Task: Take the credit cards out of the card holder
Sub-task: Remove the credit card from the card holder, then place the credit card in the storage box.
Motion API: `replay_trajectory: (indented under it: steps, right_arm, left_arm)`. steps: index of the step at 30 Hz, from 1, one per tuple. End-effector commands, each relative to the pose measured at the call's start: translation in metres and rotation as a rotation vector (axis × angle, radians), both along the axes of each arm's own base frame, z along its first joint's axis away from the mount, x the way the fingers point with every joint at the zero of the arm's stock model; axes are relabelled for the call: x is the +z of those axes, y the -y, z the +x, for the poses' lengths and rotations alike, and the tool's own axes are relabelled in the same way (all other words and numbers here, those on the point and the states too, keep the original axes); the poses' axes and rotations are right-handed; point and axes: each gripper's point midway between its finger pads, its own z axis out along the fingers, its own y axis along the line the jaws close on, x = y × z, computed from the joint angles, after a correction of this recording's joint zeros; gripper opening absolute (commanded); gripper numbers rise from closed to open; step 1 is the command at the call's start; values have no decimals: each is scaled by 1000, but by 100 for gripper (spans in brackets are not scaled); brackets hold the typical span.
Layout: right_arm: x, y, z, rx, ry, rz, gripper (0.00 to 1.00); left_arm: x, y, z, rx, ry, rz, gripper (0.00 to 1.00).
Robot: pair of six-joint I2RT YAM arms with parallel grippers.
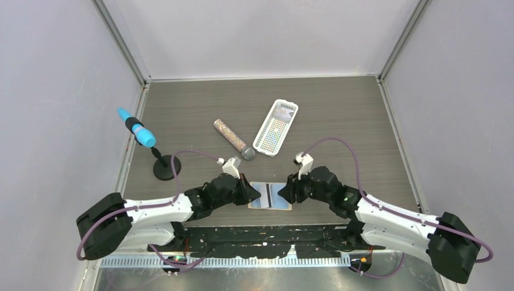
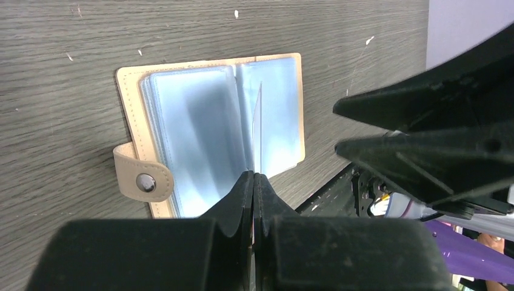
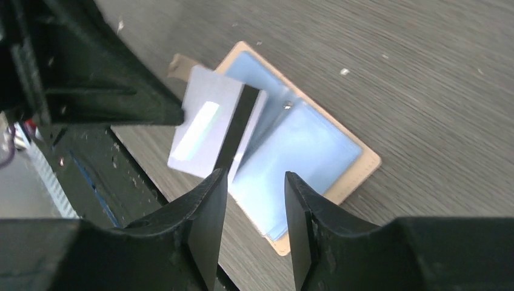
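- Your left claw [image 2: 253, 180] is pinched tight on a striped card [image 3: 206, 121] above the open card holder [image 2: 200, 139].
- Your right claw [image 3: 254, 182] stands part open, gripping nothing.
- The card holder lies at the table's [image 1: 339, 121] 6 o'clock.

The left arm [image 1: 154, 212] and right arm [image 1: 388, 221] have white links, black joints; 2 purple cables [image 1: 355, 160]; black wedge fingers [image 3: 203, 230].
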Motion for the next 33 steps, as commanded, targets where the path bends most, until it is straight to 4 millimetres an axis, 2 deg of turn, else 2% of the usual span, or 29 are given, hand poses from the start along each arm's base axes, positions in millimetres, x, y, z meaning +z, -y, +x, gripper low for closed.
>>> replay_trajectory:
  steps: [1, 3, 6, 11, 12, 17, 23, 33]
  right_arm:
    - [34, -17, 2, 122, 309, -29, 49]
    - [45, -20, 5, 87, 354, -24, 52]
    - [60, -32, 1, 131, 354, 9, 58]
    - [74, -47, -16, 303, 321, 35, 63]
    - [78, -47, -11, 307, 316, 47, 63]
    - [89, -46, -12, 436, 306, 106, 65]
    - [94, -49, -16, 554, 323, 93, 73]
    - [75, -52, -24, 690, 271, 43, 72]
  left_arm:
    - [25, 3, 8, 10, 61, -35, 0]
    - [33, 3, 9, -9, 99, -53, 0]
    - [43, 5, 7, -49, 164, -81, 0]
    - [48, 3, 1, -117, 242, -81, 0]
    - [48, 3, -1, -128, 253, -85, 0]
    - [57, 7, -14, -239, 327, -119, 0]
    - [59, 7, -21, -295, 362, -116, 0]
    - [70, 15, -30, -358, 383, -172, 0]
